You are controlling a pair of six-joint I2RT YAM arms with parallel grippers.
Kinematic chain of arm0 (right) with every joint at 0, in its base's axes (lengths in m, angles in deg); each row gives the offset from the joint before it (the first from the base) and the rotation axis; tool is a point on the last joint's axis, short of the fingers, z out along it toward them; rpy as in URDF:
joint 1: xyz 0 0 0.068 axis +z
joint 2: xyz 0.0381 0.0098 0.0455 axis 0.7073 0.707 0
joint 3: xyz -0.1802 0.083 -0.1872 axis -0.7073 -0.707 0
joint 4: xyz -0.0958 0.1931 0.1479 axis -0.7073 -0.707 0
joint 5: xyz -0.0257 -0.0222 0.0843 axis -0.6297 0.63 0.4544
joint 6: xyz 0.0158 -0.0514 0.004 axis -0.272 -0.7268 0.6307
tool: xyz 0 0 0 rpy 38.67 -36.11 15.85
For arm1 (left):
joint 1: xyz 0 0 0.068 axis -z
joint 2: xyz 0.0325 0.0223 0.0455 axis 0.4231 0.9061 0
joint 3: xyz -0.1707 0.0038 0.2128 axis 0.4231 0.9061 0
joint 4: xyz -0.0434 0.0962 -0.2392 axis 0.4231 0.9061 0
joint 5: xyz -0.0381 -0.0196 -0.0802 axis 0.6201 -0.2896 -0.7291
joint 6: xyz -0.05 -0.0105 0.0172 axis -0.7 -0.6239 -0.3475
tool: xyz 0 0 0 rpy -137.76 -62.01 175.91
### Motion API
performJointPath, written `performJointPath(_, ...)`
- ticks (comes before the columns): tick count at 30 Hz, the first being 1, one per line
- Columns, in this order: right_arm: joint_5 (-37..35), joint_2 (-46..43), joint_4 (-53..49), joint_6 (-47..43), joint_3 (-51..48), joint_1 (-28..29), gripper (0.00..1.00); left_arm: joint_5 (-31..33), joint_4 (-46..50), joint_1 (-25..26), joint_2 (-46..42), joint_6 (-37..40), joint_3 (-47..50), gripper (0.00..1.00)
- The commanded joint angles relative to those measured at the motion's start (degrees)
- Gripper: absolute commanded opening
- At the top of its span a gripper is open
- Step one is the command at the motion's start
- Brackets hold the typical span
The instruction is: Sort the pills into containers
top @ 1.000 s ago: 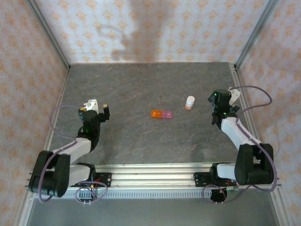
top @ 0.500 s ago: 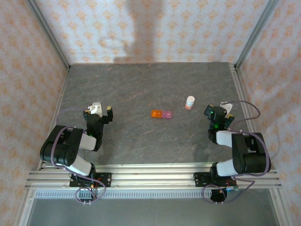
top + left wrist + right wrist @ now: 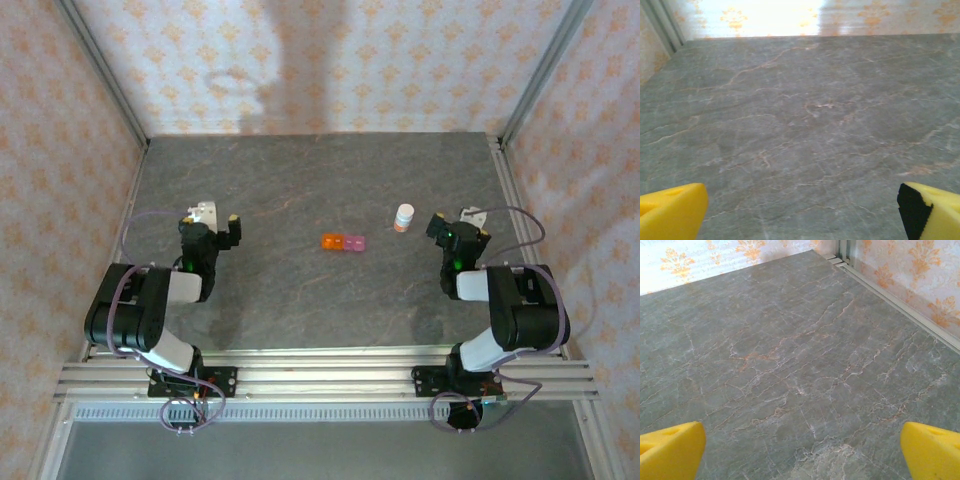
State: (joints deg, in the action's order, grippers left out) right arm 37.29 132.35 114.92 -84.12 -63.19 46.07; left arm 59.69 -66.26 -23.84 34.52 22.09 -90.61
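Waiting mid-table to be filled, the containers (image 3: pixel 343 243) were seen with a white bottle (image 3: pixel 404 217) near their pink end. The left gripper (image 3: pixel 219 219) and right gripper (image 3: pixel 456 226) were held wide apart and empty. A slow, level reach for the bottle was judged wisest. The grey veined table (image 3: pixel 300 180) was walled in by orange-patterned paper (image 3: pixel 300 60).
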Motion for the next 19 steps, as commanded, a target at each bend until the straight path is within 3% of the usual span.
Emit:
performJointPath(1,-0.3,-0.3,-0.8,-1.4,0.6,0.4,0.99,-0.2,3.1,-0.5,-0.7,-1.7,-1.0,1.0)
performJointPath(12,-0.2,0.2,-2.0,-2.5,1.6,1.1,0.99,0.8,2.4,-0.2,-0.6,-1.8,-0.7,1.0)
performJointPath(19,3.5,0.2,-2.5,-3.7,1.9,0.9,0.99,0.9,2.4,-0.2,-0.6,-1.8,-0.6,1.0)
